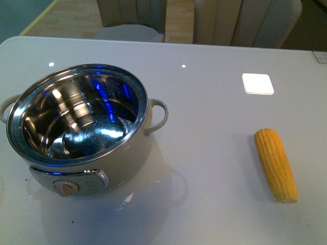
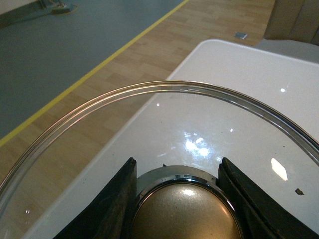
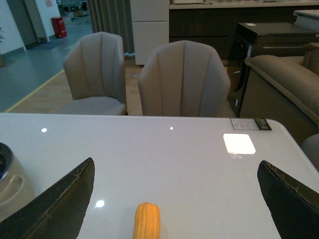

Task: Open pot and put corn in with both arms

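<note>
The right wrist view crops the corn [image 3: 147, 222] and the pot [image 3: 11, 188]

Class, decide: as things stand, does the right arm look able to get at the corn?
Probably yes. The right gripper is open, and the corn lies just ahead between its fingers, alone on the bare table, with nothing covering it.

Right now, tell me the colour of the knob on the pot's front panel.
The knob is beige, set against the chrome panel; the front view shows it best.
</note>
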Controlling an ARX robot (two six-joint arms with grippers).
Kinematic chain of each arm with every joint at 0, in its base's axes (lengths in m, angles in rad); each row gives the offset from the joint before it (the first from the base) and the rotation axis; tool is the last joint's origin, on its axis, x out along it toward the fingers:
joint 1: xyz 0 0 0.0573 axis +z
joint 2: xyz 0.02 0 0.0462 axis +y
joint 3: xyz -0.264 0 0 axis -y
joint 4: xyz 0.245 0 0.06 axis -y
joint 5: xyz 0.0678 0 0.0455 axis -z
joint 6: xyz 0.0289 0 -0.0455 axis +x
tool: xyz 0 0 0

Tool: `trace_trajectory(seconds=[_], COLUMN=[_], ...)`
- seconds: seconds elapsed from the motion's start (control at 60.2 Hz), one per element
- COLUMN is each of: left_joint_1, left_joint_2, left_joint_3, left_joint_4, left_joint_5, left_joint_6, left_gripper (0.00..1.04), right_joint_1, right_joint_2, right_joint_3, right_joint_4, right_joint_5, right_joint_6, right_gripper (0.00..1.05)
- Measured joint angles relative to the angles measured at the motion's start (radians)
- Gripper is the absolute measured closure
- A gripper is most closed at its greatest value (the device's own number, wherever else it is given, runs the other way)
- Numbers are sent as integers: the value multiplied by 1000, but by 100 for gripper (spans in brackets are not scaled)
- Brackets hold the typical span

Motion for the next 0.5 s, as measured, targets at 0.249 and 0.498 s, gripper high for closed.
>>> trace_trajectory(seconds=[0.249, 0.498], left_joint_1=[8, -13], left_joint_2=[185, 336], left_joint_3=[44, 143], left_joint_4=[87, 128], left_joint_5=[22, 35], left_joint_6=[-6, -12], left_gripper=[62, 62], right_joint_1=[0, 0], right_joint_2=[0, 0], right_joint_3=[0, 0], right_joint_4=[0, 0], right_joint_5=[0, 0], right_joint_6=[0, 0], right_gripper=[9, 9])
